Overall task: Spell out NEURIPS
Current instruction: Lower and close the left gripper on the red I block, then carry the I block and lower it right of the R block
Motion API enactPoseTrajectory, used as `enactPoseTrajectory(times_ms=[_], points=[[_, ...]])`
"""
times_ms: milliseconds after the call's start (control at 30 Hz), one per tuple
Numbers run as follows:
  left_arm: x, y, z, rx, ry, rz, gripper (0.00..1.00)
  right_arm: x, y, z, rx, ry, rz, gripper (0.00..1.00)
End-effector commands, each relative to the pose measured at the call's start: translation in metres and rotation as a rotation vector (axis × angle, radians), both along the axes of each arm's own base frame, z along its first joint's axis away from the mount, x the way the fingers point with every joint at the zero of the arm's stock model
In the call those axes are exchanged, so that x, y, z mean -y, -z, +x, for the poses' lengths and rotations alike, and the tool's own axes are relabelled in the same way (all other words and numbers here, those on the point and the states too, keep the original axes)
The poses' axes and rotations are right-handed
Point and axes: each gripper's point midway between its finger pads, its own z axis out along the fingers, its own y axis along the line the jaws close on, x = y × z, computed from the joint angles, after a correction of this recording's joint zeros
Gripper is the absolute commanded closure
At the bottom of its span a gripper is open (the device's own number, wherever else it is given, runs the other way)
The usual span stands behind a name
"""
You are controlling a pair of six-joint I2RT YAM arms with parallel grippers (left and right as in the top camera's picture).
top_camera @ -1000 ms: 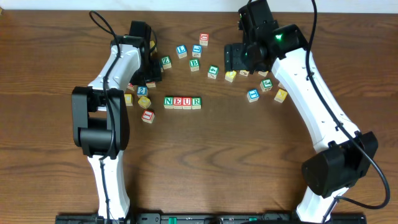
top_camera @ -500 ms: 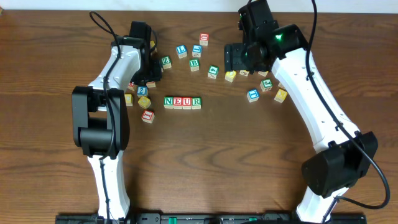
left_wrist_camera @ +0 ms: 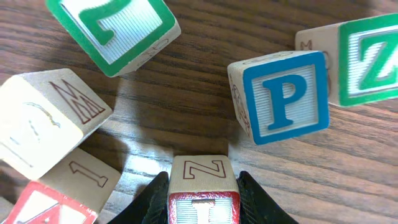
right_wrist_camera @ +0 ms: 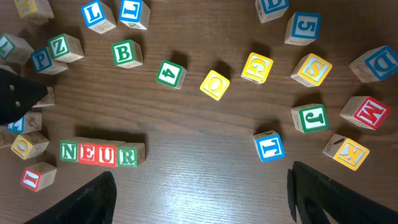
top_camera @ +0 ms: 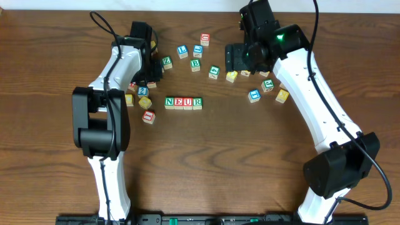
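Overhead: NEUR row [top_camera: 184,102] mid-table [top_camera: 250,162], four cubes touching, letters facing the robot's base so as to read left to right. Leaves I, P and S to add at 3 o'clock of the R.

Left wrist: left gripper [left_wrist_camera: 203,193] at 10 o'clock of the row, narrowed onto a red cube [left_wrist_camera: 203,174], fingers against both its sides as far as can be told. Cannot tell whether lifted off the wood. Reads an outlined Z on the side face. Top red-framed, letter cut off by the picture's edge, probably the I wanted next. Held across the side faces, presumably to keep that top letter up for placing. P [left_wrist_camera: 283,99], blue-framed, apart at 1 o'clock of it; green Z cube [left_wrist_camera: 373,59] just beside P at 3 o'clock.

Right wrist: right gripper [right_wrist_camera: 211,199] spread wide, holding nothing, high over the wood, likely kept back to give the left arm room. Yellow S [right_wrist_camera: 313,68] at 2 o'clock of the row, well apart. Loose I [right_wrist_camera: 31,177], red, at 7 o'clock of the N. Also legible: B, 4, O, G, J, M, K, 5.
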Motion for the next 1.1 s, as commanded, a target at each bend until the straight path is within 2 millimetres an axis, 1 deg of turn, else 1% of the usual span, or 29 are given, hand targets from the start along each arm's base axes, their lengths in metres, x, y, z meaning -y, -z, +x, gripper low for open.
enactPoseTrajectory(times_ms=[0,67,300,433,533,667,833,900,1000,1067], points=[[-0.003,-0.037,0.001,0.068,-0.001,0.01,0.69,0.006,0.001,0.004,0.007,0.013,-0.026,0.16],[-0.002,-0.046,0.001,0.084,0.0,0.008,0.69,0.007,0.001,0.005,0.008,0.015,-0.029,0.18],[0.013,-0.078,-0.003,0.136,0.031,0.0,0.69,0.007,0.001,0.006,0.015,0.019,-0.033,0.18],[0.025,-0.088,-0.007,0.149,0.058,-0.003,0.69,0.013,0.001,0.007,0.02,0.032,-0.054,0.18],[0.037,-0.092,-0.01,0.155,0.084,-0.006,0.69,0.022,0.001,0.009,0.015,0.051,-0.058,0.18],[0.059,-0.094,-0.017,0.151,0.128,-0.011,0.69,0.043,0.002,0.012,0.001,0.096,-0.063,0.18],[0.087,-0.093,-0.029,0.133,0.143,-0.026,0.69,0.082,0.001,0.012,-0.028,0.178,-0.071,0.2],[0.097,-0.093,-0.033,0.127,0.147,-0.033,0.69,0.094,0.002,0.012,-0.04,0.202,-0.071,0.19],[0.119,-0.091,-0.046,0.105,0.162,-0.041,0.69,0.111,0.004,0.01,-0.065,0.237,-0.065,0.18],[0.132,-0.09,-0.055,0.088,0.179,-0.043,0.69,0.117,0.005,0.01,-0.073,0.252,-0.063,0.18]])
